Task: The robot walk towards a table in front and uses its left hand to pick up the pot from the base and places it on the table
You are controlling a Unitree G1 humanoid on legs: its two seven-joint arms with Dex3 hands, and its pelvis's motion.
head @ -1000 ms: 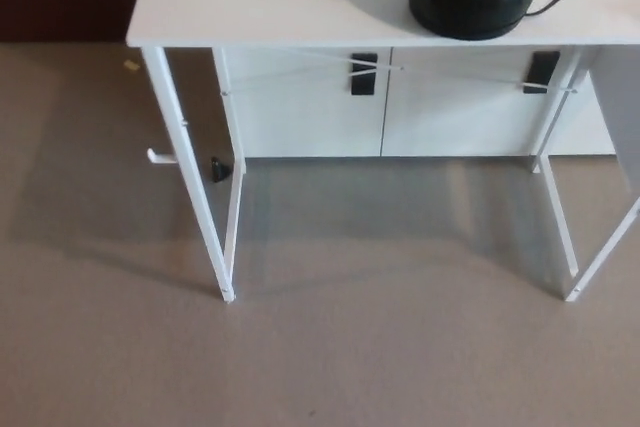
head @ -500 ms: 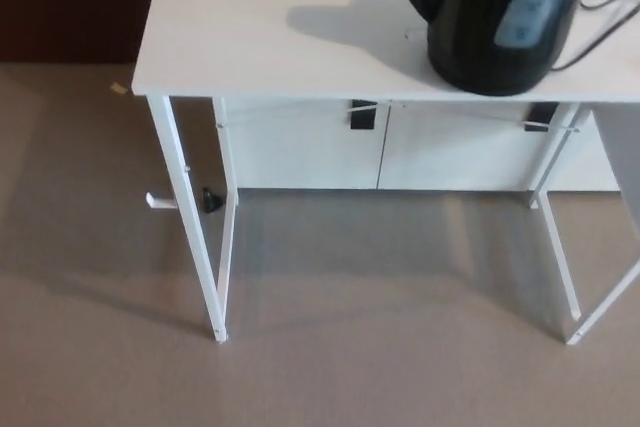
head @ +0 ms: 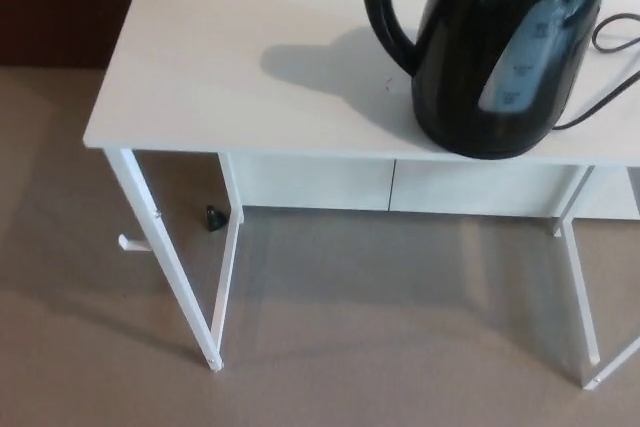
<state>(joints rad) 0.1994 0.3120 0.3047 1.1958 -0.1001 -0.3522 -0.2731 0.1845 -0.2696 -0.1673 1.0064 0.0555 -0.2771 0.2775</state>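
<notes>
A black electric kettle, the pot (head: 495, 57), stands upright near the front right of a white table (head: 220, 67). Its loop handle (head: 385, 7) faces left, and a pale water gauge runs down its front. The base beneath it is hidden by the kettle's body. A black cord (head: 612, 42) trails off to the right behind it. Neither of my hands shows in the head view.
The table stands on thin white legs (head: 170, 277) over beige carpet (head: 330, 347). A white cabinet (head: 400, 185) sits behind and below the tabletop. A small black object (head: 214, 218) and a white peg (head: 130, 243) lie near the left leg. A dark wall is at the top left.
The whole picture has shifted: the table and kettle now appear larger and lower in the frame, so the camera has come closer. Nothing on the table has moved.
</notes>
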